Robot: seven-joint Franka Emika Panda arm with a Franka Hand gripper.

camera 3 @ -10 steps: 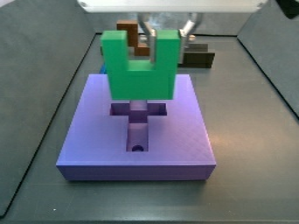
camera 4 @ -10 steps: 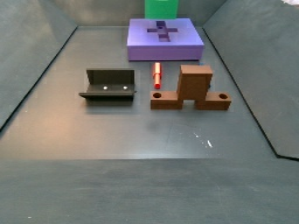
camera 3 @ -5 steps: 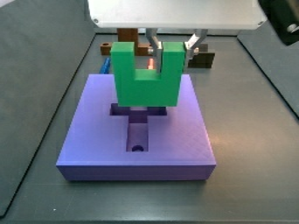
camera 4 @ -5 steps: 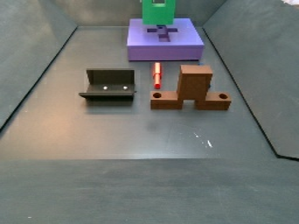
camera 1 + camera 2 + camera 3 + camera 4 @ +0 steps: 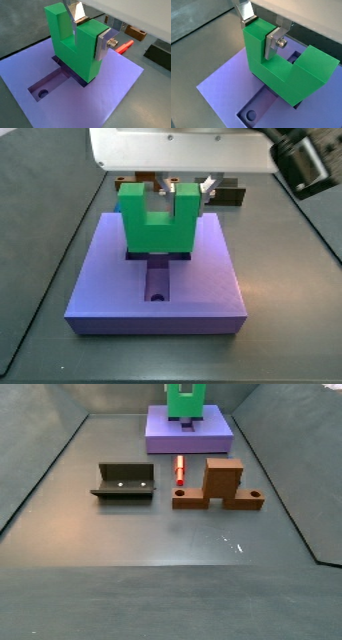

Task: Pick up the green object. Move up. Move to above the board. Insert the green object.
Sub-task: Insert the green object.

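Observation:
The green object [image 5: 160, 228] stands upright, legs pointing up, over the middle of the board [image 5: 201, 293]. Its base meets the cross-shaped recess [image 5: 59, 75] and covers only its crossbar; how deep it sits I cannot tell. My gripper [image 5: 90, 30] comes from above and is shut on one leg of the green object [image 5: 73, 47], with a silver finger [image 5: 102, 46] flat on the leg's outer face. Both wrist views show this grip, also on the green object [image 5: 271, 62] by the gripper [image 5: 260, 29]. In a side view the green object [image 5: 185, 402] stands on the far board [image 5: 211, 432].
A brown stepped block [image 5: 221, 486], a thin red piece [image 5: 181, 469] and a dark olive open box [image 5: 123, 481] lie on the grey floor in front of the board. One round hole [image 5: 251, 115] shows in the board's slot. Dark walls enclose the floor.
The gripper has come down with the green object, from hanging above the board to its base at the cross-shaped recess. The grip is unchanged.

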